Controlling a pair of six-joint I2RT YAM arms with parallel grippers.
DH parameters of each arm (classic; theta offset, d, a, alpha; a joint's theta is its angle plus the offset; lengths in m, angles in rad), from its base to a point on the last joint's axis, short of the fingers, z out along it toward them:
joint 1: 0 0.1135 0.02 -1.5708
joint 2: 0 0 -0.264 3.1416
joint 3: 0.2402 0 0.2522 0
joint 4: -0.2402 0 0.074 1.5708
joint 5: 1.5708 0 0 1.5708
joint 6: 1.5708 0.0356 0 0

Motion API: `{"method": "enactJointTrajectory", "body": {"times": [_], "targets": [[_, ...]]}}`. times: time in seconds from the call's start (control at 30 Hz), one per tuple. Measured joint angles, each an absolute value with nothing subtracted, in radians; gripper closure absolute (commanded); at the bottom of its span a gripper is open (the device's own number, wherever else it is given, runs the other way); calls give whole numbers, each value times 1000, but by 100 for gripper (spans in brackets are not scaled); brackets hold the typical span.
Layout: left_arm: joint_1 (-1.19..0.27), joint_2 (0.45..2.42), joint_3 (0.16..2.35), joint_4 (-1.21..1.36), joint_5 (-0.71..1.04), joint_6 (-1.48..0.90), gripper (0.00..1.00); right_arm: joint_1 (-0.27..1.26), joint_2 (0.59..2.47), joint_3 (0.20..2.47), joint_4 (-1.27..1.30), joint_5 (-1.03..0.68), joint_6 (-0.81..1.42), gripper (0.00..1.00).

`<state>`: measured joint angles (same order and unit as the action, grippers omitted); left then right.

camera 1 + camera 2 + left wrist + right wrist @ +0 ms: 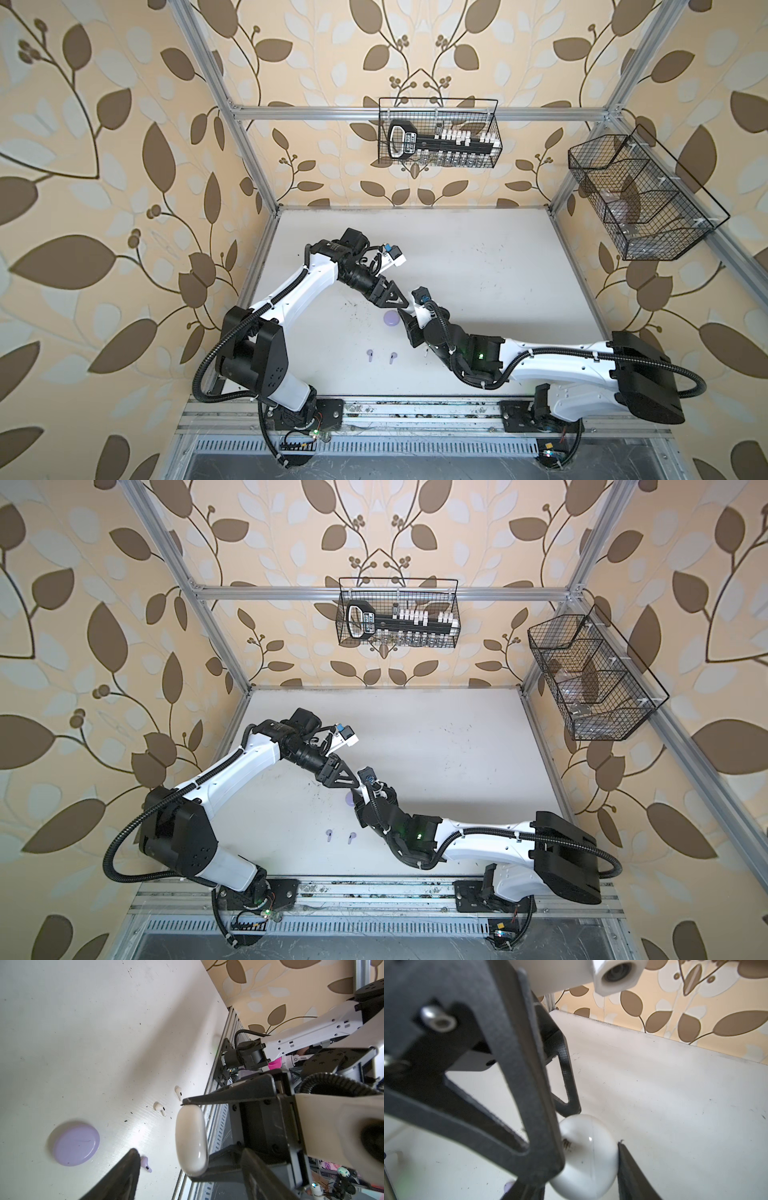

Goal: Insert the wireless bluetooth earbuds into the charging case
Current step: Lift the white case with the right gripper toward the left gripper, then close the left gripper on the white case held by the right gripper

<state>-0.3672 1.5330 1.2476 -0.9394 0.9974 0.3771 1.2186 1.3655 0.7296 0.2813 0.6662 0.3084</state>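
The right gripper (188,1139) is grasping the white charging case (589,1159) between its fingers (218,1098), holding it edge-on and lifted clear above the middle of the worktop (478,266). The left gripper (402,306) is reaching in from the opposite side and meeting it there. Its fingers (126,1174) are standing apart and straddling the case, and the left wrist view is showing a clear strip of worktop between one of them and the case. In the right wrist view the nearer left finger is overlapping the case's rim and may be brushing it, but that close view is too blurred to settle the contact. The lavender charging case (390,319) is lying flat and shut on the worktop just beneath the two grippers, towards the front edge from them. A lavender earbud (369,354) and a second lavender earbud (393,356) are lying side by side but apart, nearer the front edge where the arm bases are mounted and left of its midpoint. A white earbud (159,1108) and a second white earbud (178,1092) are also lying loose near that front edge, showing plainly only in the left wrist view. All four earbuds are resting on the bare worktop, outside both cases.
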Motion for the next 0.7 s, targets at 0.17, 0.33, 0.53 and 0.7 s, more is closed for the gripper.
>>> {"method": "enactJointTrajectory", "body": {"times": [0.17, 0.33, 0.53, 0.7], "targets": [[-367, 1534, 1248, -963, 1013, 395, 31, 1225, 1374, 740, 281, 657, 296, 57], [-367, 1537, 1248, -980, 1022, 411, 34, 1225, 1381, 745, 280, 646, 287, 57], [-367, 1567, 1275, -1040, 1051, 465, 38, 1225, 1390, 758, 280, 637, 276, 58], [-367, 1575, 1278, -1060, 1060, 488, 40, 1224, 1396, 767, 277, 632, 265, 58]]}}
